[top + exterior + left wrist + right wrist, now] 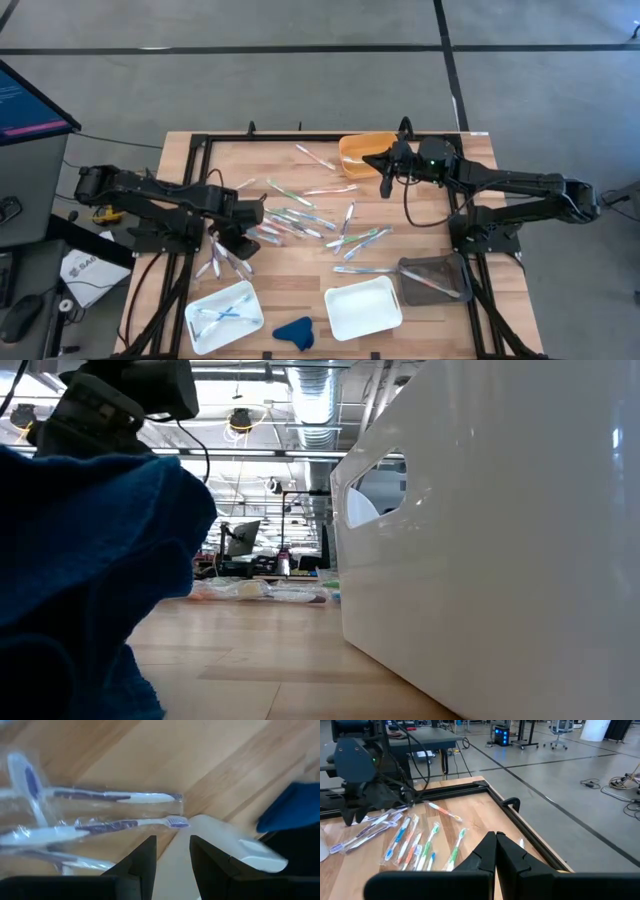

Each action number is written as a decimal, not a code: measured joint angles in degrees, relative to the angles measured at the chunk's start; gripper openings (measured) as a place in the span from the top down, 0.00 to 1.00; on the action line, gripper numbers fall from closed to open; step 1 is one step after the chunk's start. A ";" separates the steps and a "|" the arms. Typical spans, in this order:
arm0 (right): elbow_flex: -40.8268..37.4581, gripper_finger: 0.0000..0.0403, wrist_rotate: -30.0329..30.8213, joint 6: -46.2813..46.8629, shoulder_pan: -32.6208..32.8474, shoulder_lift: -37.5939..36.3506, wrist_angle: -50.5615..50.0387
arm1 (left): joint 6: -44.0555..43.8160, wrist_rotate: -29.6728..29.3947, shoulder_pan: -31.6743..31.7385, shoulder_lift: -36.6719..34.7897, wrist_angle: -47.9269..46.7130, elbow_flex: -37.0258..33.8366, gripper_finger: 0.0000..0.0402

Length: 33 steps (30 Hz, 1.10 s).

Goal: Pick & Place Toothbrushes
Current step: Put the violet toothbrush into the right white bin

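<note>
Toothbrushes (300, 222) are lying scattered across the middle of the wooden table (300, 290), with a few in the white tray (222, 316) at the near edge. I am holding my left gripper (238, 243) half open and empty over brushes beside that tray. I am keeping my right gripper (386, 176) closed on nothing by the orange bin (356, 153)

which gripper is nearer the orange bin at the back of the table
Right. The right gripper hangs at the orange bin's front edge; the left gripper is far across the table, over the wrapped toothbrushes.
</note>
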 joint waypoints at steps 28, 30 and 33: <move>0.00 1.00 0.00 -1.24 0.06 0.00 -0.49 | 33.86 -15.52 -4.78 0.02 4.20 -5.38 0.72; 0.00 1.00 0.00 -1.24 0.06 0.00 -0.44 | 38.46 -18.02 -5.36 0.02 4.83 -5.38 0.72; 0.00 1.00 0.00 -1.24 0.06 0.00 -0.42 | 40.40 -20.63 -5.73 0.02 4.95 -5.38 0.72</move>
